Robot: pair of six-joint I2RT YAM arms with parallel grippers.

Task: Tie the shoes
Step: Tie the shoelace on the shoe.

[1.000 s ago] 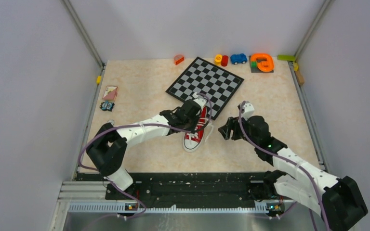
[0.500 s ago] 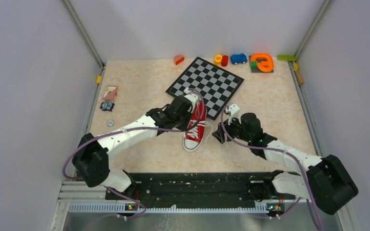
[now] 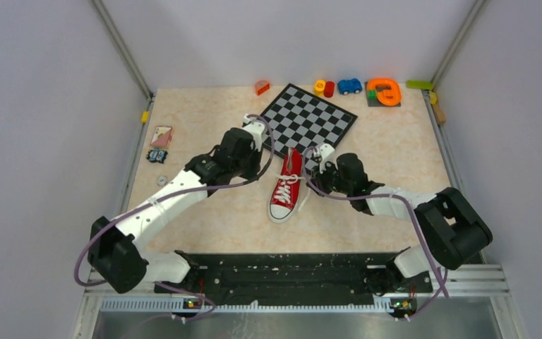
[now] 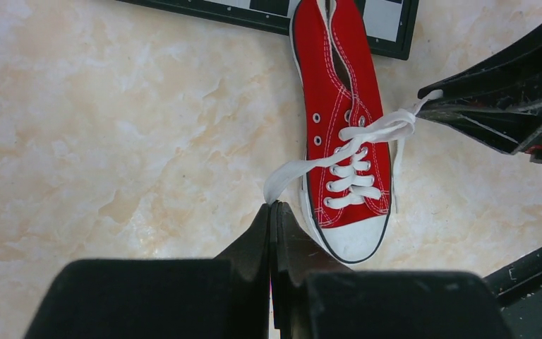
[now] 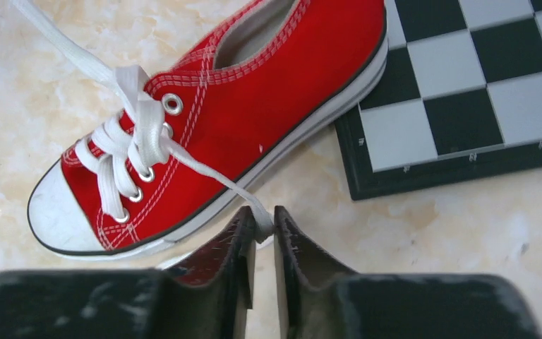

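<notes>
The red shoe (image 3: 287,185) lies on the table, toe toward the arms and heel on the chessboard's edge. Its white laces (image 4: 356,138) cross once over the tongue, and an end runs out to each side. My left gripper (image 4: 274,206) is shut on the left lace end (image 4: 286,176), just left of the toe cap; in the top view, the left gripper (image 3: 267,171) sits at the shoe's left side. On the shoe's right side, my right gripper (image 5: 260,215) has its jaws pinched on the other lace end (image 5: 212,176). The top view shows the right gripper (image 3: 315,178) close beside the shoe.
A chessboard (image 3: 302,120) lies behind the shoe. Along the back edge stand an orange block (image 3: 262,87), yellow and red cylinders (image 3: 324,87), a blue car (image 3: 349,85) and an orange ring piece (image 3: 383,92). Cards (image 3: 161,135) and a washer (image 3: 161,181) lie at the left.
The left gripper has drawn back and left, off the shoe, with its lace end. The right gripper has moved in to the shoe's right side and shut on the other lace end.
</notes>
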